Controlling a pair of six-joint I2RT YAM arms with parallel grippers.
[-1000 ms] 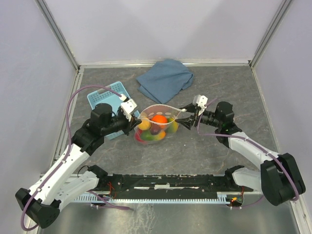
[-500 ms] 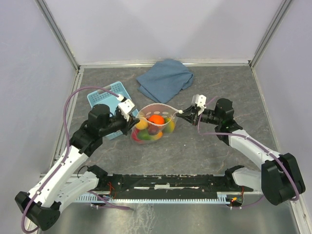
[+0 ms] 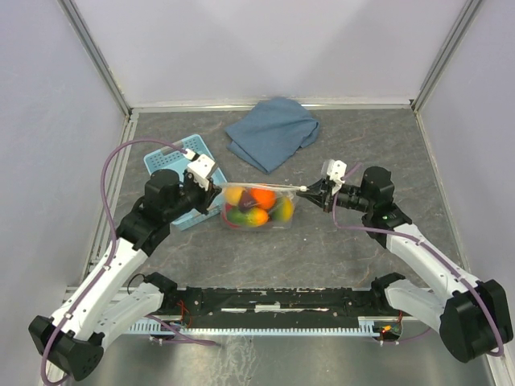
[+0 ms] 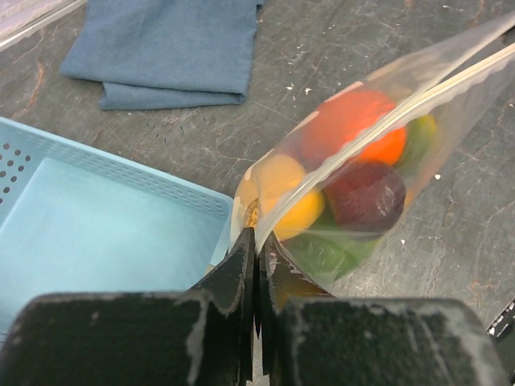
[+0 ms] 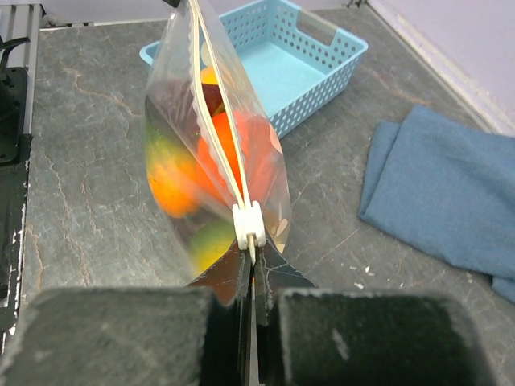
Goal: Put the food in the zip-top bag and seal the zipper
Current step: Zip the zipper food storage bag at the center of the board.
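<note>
left gripper (image 4: 256, 241) is pinching, fully closed, the bag (image 3: 257, 211) corner nearest the basket (image 3: 165, 161) | right gripper (image 5: 252, 256) is clamping tight the far corner, beside the white slider (image 5: 248, 225) | bag is being stretched just beside the basket, fruits (image 3: 262, 197) inside, zipper (image 3: 261, 188) pulled straight

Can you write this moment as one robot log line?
left gripper: shut on zip-top bag | right gripper: shut on opposite end | food: inside bag | zipper: pulled taut
</note>
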